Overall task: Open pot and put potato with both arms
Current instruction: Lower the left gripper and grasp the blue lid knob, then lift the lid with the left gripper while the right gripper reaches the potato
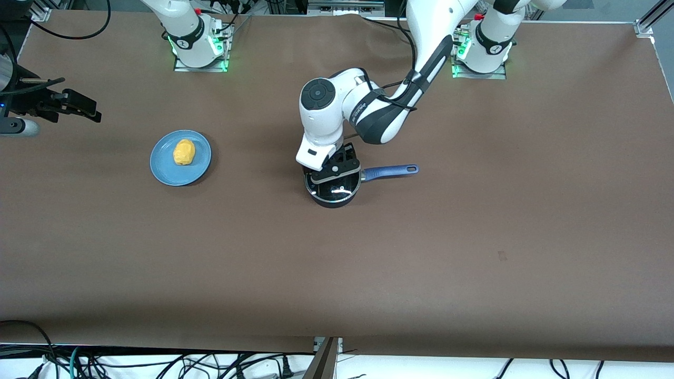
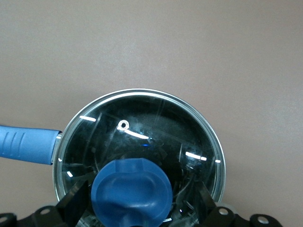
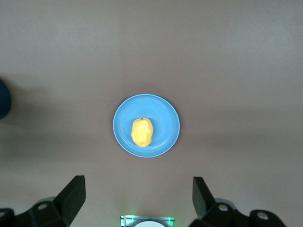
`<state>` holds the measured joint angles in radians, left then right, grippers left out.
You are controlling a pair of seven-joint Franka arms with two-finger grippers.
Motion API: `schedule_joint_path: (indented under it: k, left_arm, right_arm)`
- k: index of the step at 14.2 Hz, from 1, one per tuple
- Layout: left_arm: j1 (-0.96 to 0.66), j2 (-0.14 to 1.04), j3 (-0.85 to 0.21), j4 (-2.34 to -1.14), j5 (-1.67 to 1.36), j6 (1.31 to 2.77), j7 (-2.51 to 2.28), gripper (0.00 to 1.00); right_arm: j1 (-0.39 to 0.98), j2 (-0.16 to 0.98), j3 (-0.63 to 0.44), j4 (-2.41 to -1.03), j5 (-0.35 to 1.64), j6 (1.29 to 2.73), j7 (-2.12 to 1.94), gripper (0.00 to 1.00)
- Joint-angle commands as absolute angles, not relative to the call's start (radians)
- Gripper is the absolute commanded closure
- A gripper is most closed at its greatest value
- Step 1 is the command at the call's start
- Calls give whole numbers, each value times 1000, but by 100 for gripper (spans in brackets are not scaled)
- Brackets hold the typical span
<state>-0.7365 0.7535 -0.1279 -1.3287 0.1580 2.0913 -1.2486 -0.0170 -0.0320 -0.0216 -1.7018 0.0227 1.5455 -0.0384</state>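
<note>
Left claw [image 2: 131,208] astride lid knob [image 2: 132,193], fingertips in view.

This is a robotics lab. Two white arms [image 1: 363,113] are bolted on metal base plates [image 1: 200,66] with green lights, at a table [image 1: 474,237] under brown sheeting. Loose cables [image 1: 158,363] run along its near edge, aluminium framing [image 1: 650,21] stands at a far corner, and camera gear [image 1: 47,102] is clamped at the right arm's end.
</note>
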Motion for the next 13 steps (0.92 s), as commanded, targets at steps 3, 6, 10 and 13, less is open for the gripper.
schedule_joint_path:
  k: [3, 6, 10, 13]
  left_arm:
    - [-746, 747, -120, -1324, 187, 2076, -1226, 35]
    - [-744, 746, -120, -1324, 187, 2072, -1223, 45]
    - [-738, 718, -121, -1328, 187, 2065, -1215, 55]
    - [-698, 652, -124, -1328, 154, 1993, -1120, 55]
  right_arm:
    - [-29, -37, -8, -1709, 12, 1539, -28, 0]
    - [-26, -37, -2, -1707, 12, 1539, -28, 0]
    - [17, -22, -2, -1709, 2, 1504, -34, 0]
    - [57, 26, -2, -1748, -6, 1459, -26, 0]
